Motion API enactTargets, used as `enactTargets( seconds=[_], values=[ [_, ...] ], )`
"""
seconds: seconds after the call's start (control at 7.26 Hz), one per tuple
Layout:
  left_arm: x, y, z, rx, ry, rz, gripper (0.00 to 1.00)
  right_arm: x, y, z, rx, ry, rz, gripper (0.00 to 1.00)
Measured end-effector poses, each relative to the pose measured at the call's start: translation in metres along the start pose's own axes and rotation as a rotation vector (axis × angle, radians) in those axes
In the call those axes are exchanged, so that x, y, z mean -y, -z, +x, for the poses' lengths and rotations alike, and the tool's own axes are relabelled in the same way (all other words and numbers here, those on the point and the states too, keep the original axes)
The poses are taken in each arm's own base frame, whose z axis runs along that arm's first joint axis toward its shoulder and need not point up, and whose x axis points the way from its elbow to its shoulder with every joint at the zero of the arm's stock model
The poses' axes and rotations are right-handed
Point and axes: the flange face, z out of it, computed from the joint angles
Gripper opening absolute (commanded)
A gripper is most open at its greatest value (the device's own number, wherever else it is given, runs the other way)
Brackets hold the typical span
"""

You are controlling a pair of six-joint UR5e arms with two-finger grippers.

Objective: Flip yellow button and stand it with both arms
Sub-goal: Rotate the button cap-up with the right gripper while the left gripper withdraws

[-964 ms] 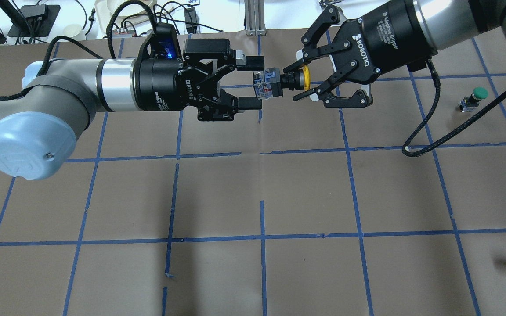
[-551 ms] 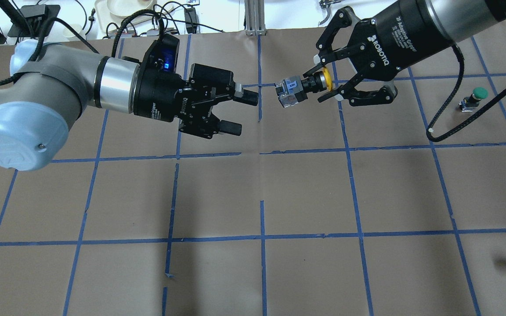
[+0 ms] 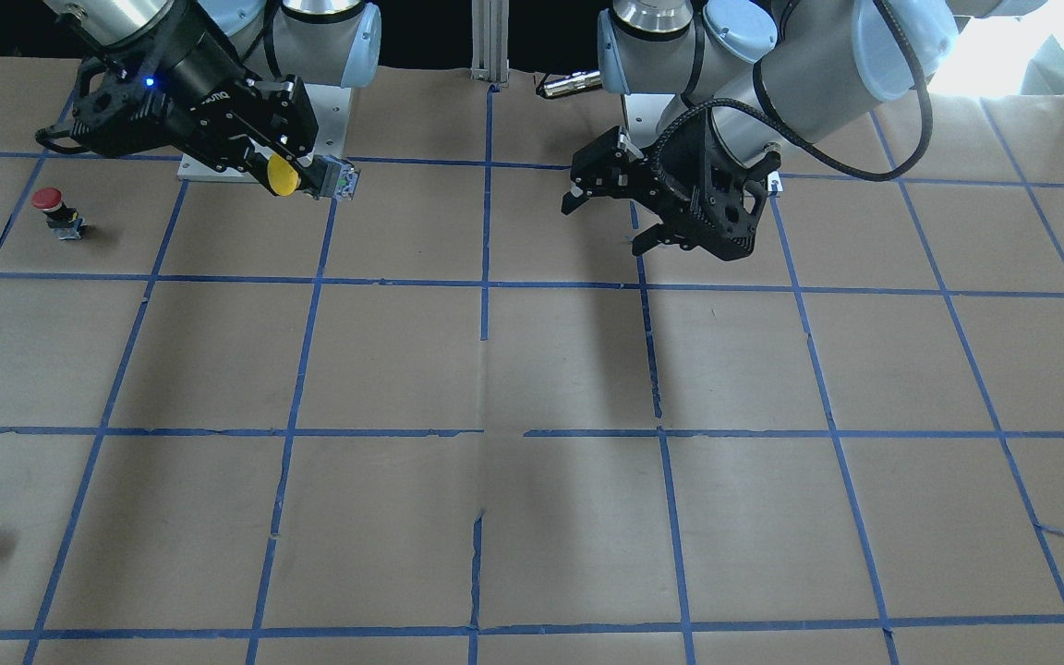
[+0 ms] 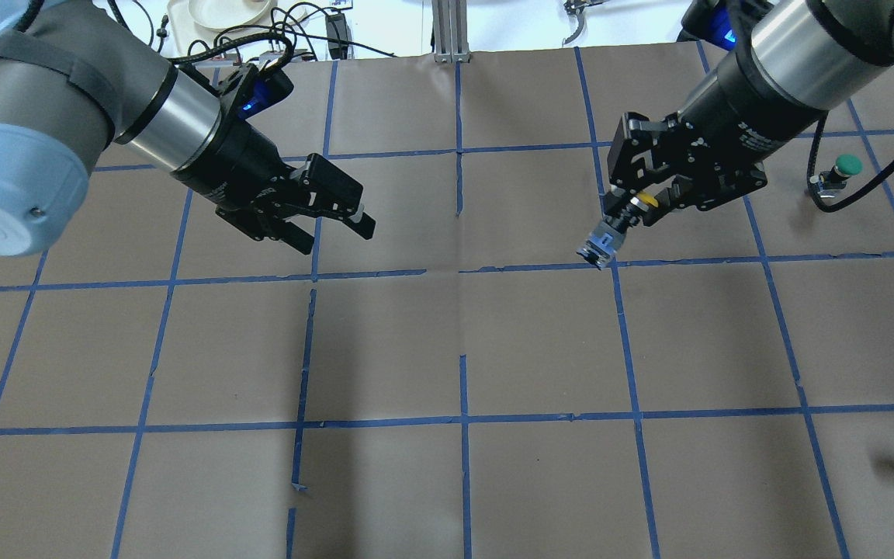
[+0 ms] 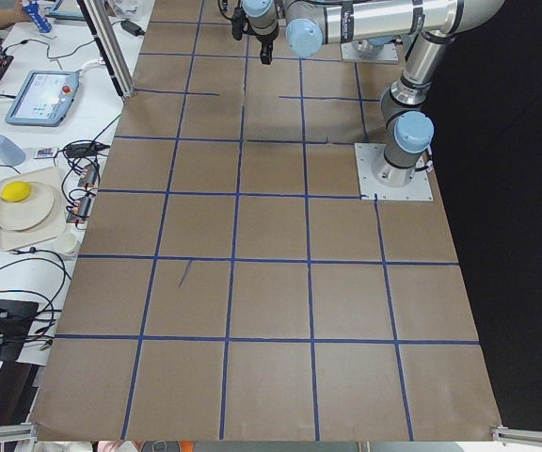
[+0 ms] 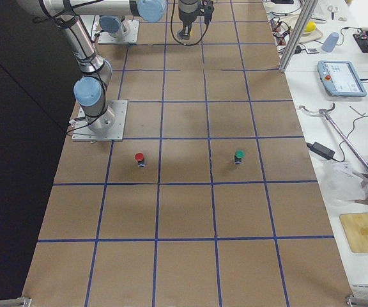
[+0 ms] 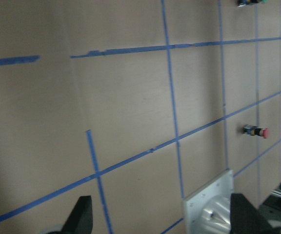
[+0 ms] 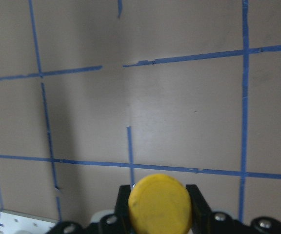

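Holding the yellow button (image 4: 618, 227) near its cap in my right claw (image 4: 639, 205), off the worktop (image 4: 462, 341) on my right side, I see its long axis tilted, block end aimed down, left claw (image 4: 337, 237) wide, empty, well apart.

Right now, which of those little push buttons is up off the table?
The yellow button: the right gripper holds it in the air, while the red button and green button stand on the table.
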Motion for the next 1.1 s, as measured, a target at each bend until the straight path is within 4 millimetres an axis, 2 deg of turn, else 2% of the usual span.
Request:
enactTargets(
  seconds=[0.14, 0.41, 0.55, 0.69, 1.1],
  values=[
    [0.000, 0.008, -0.006, 0.114, -0.013, -0.008, 0.99, -0.005, -0.013, 0.014, -0.082, 0.158, -0.042, 0.08],
    [0.003, 0.035, -0.015, 0.338, -0.036, -0.006, 0.99, -0.005, -0.027, 0.044, -0.209, 0.453, -0.073, 0.08],
    [0.005, 0.049, -0.015, 0.402, -0.041, 0.004, 0.99, 0.000, -0.031, 0.068, -0.241, 0.587, -0.072, 0.08],
    [0.007, 0.058, -0.015, 0.440, -0.041, 0.014, 0.99, 0.004, -0.034, 0.100, -0.261, 0.715, -0.066, 0.08],
    [0.008, 0.068, -0.017, 0.475, -0.028, 0.028, 0.99, 0.008, -0.041, 0.188, -0.319, 1.080, -0.055, 0.07]
  ],
)
